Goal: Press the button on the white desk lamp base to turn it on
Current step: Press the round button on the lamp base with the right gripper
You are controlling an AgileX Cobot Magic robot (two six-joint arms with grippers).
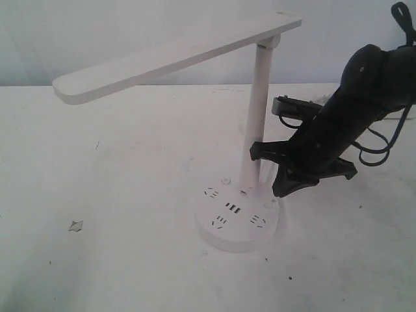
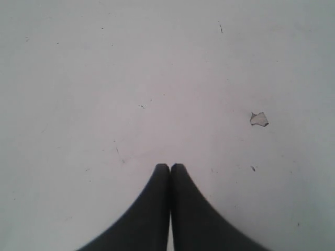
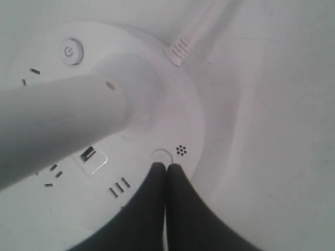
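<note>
The white desk lamp (image 1: pixel 175 55) stands mid-table with its long bar head reaching left from a slim pole (image 1: pixel 255 123). Its round white base (image 1: pixel 235 221) shows socket slots and USB ports (image 3: pixel 92 157). My right gripper (image 1: pixel 278 191) is shut and angled down at the base's right rim beside the pole. In the right wrist view its closed tips (image 3: pixel 166 168) overlap the near edge of a small round button (image 3: pixel 161 155), next to a cluster of dots (image 3: pixel 181 150). A second button with a power symbol (image 3: pixel 71 51) lies across the pole. My left gripper (image 2: pixel 170 168) is shut, empty, over bare table.
The lamp's white cable (image 3: pixel 180 48) leaves the base at its back. A small chip in the white tabletop (image 1: pixel 76 225) lies left of the lamp and shows again as a chip (image 2: pixel 258 119) in the left wrist view. The bar head overhangs the table's left half.
</note>
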